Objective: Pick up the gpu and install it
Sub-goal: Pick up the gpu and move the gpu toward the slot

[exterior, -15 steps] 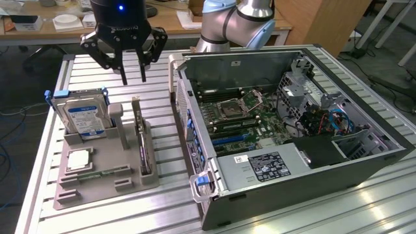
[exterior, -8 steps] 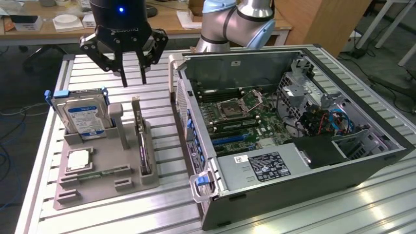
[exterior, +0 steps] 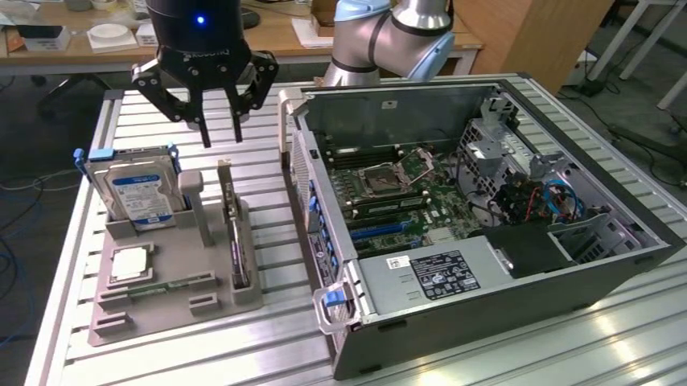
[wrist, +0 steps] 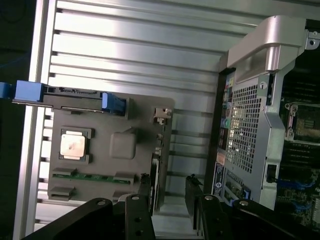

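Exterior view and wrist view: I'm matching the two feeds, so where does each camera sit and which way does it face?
Exterior view: off the arm, raised, looking down across the slatted table at the grey holder and open computer case; the arm and open gripper show.
Wrist view: on the wrist, looking straight down past the gripper's fingers onto the holder.
Shared: the gpu standing on edge in the holder, the hard drive, the case.

The grey holder (exterior: 161, 304) hides the lower edge of the gpu (exterior: 233, 237).
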Controlling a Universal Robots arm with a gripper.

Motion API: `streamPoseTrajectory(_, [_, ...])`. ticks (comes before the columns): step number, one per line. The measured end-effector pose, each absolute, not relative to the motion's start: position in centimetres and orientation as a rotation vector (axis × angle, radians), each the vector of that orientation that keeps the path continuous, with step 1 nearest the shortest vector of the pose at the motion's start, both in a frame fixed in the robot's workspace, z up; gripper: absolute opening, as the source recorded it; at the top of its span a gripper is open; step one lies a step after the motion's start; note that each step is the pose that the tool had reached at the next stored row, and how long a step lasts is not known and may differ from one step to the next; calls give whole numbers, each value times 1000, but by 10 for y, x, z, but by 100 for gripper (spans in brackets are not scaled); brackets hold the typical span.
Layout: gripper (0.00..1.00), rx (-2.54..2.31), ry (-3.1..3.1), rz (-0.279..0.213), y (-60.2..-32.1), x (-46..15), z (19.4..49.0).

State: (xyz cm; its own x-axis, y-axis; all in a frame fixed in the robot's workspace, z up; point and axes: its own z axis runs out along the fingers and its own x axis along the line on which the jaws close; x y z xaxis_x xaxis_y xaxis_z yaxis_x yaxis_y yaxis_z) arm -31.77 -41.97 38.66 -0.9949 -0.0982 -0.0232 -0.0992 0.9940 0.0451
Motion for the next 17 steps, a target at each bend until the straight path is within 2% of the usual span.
streamPoseTrajectory(17, [42,-164,3116,72,-433,-318,385])
